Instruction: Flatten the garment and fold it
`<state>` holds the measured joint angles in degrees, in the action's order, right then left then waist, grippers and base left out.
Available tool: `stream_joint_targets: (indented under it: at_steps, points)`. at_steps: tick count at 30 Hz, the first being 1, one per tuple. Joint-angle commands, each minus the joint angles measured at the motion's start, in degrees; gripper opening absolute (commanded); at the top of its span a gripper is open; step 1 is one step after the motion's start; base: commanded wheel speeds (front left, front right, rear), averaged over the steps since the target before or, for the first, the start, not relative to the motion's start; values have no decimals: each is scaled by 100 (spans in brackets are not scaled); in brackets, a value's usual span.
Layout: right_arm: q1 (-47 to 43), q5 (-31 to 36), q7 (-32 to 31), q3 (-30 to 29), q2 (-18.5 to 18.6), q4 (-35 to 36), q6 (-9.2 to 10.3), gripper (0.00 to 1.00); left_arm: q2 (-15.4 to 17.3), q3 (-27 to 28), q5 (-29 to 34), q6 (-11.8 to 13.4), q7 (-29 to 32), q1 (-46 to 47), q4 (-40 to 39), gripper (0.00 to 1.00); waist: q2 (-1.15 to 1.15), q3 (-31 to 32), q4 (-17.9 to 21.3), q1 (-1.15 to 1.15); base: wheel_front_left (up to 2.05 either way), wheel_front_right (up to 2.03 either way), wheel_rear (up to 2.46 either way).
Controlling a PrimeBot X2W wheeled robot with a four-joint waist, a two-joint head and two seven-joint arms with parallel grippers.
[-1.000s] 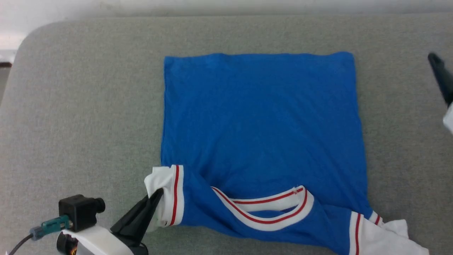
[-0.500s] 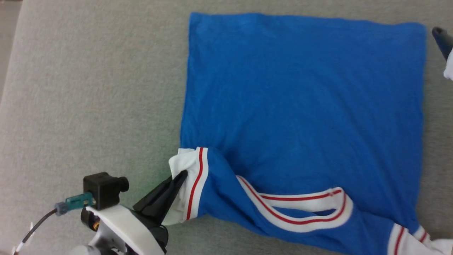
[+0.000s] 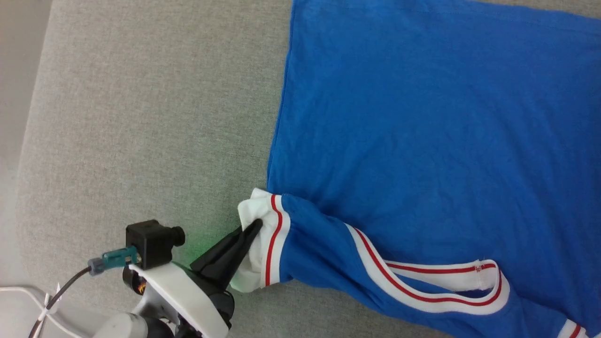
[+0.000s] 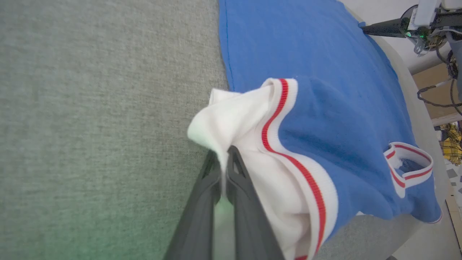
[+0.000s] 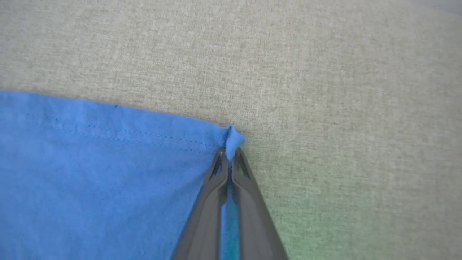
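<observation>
- Garment (image 3: 422,141) lies spread on the grey cushion (image 3: 141,117), collar (image 3: 446,286) at the near side.
- Left gripper (image 4: 224,155) pinches the white sleeve end (image 4: 234,119); right gripper (image 5: 230,153) pinches the far hem corner (image 5: 234,139).
- Flattening step, I'd say; next, draw both grips apart, evenly.

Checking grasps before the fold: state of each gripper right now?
Left gripper: shut on the garment, at its white sleeve end.
Right gripper: shut on the garment, at a blue hem corner.
</observation>
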<state>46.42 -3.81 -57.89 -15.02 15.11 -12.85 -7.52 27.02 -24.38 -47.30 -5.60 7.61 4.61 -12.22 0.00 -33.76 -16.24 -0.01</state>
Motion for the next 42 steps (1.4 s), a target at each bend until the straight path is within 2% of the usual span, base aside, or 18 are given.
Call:
stream_joint_targets:
  at_steps: [1,11,18,22,28,33,37,42]
  points:
    - [-289,-6,-70,63,-112,-212,3,0,-17,11,-16,-18,-32,77,57,0,0,85,81,1,0,0,0]
    - [-686,-829,439,594,228,515,3,0,78,127,-6,150,-148,-193,28,0,0,836,775,1,0,0,0]
    - [-2104,-1588,591,296,412,1543,3,0,228,230,-37,355,-139,-578,-159,0,0,1397,1239,1,0,0,0]
    - [-3265,-1912,628,-241,257,2122,3,0,295,285,-60,495,-121,-806,-285,0,0,1658,1451,1,0,0,0]
    - [-4905,-2185,664,-1025,-345,2618,3,0,359,313,-98,650,-86,-1095,-443,0,0,1938,1662,1,0,0,0]
    - [-5881,-2189,871,-1254,-696,2641,3,0,443,355,-134,729,-46,-1267,-586,0,0,2046,1716,1,0,0,0]
    - [-6115,-1975,1398,-962,-806,2304,3,0,499,372,-139,777,-6,-1331,-677,0,0,2103,1700,1,0,0,0]
    - [-5854,-1717,2360,-330,-902,1385,3,0,518,377,-154,839,22,-1395,-717,0,0,2252,1685,1,0,0,0]
